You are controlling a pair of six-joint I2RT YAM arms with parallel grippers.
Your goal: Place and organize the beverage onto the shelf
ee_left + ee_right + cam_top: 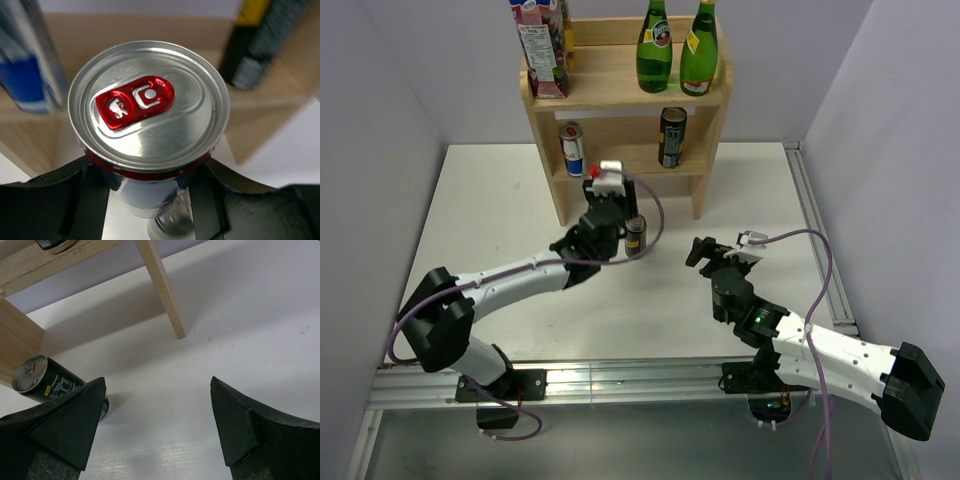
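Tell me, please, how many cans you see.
4. A blue can and a dark can on the shelf's lower tier; a red-tab can in the left gripper; a black can on the table. Others may be hidden.

On the light-wood two-tier shelf [605, 80], red juice carton [542, 45] top left, two green glass bottles [655, 45] [699, 48] top right; below, blue-and-silver can [571, 148] left, tall black can [671, 137] right. Red-tabbed silver can [148, 105] before them; short black can [635, 236] nearer, on the white table [500, 200]
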